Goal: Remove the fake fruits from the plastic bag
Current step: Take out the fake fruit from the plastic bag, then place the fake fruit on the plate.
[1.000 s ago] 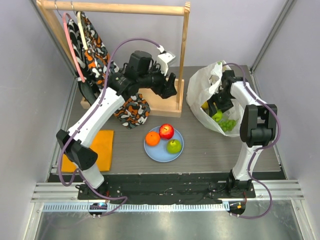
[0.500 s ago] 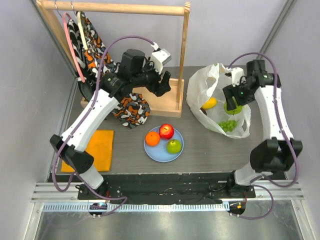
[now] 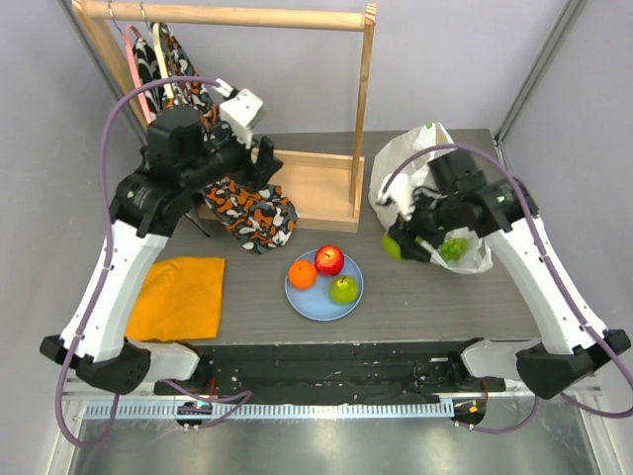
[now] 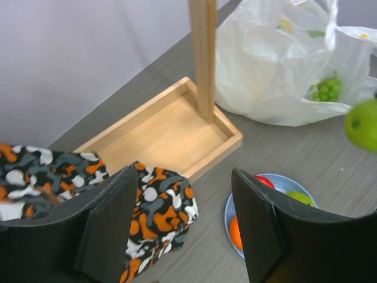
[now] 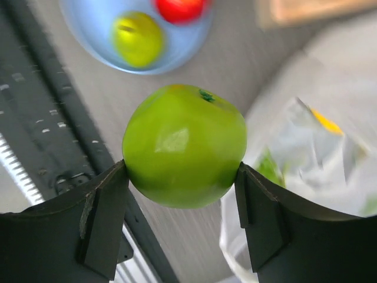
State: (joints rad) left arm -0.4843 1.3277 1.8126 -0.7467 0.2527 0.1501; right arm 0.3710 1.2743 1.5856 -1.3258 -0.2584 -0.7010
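item: green apple, glossy, stem end up. pinched at its two sides between the right fingers, which stand wide around it. location: raised off the counter, at the near left edge of the plastic bag, between the bag and the plate.

item: plastic bag, white, crinkled, translucent, with small green and yellow prints. location: far right of the counter, mouth open toward the near side.

item: green grape bunch. location: inside the bag, at its near right part.

item: plate, round, light blue. location: near centre of the counter, left of the bag. contents: orange at left, red apple at the far side, yellow-green fruit at near right; the three sit close together.

item: left fingers, spread apart, nothing between them. location: raised over the patterned garment and the near left end of the rack's tray base.

item: wooden rack, upright post rising from the tray base, top bar running left; the garment, orange, black and white, hangs from the bar and lies partly on the tray.

item: orange cloth, folded flat. location: near left of the counter, well apart from the plate.
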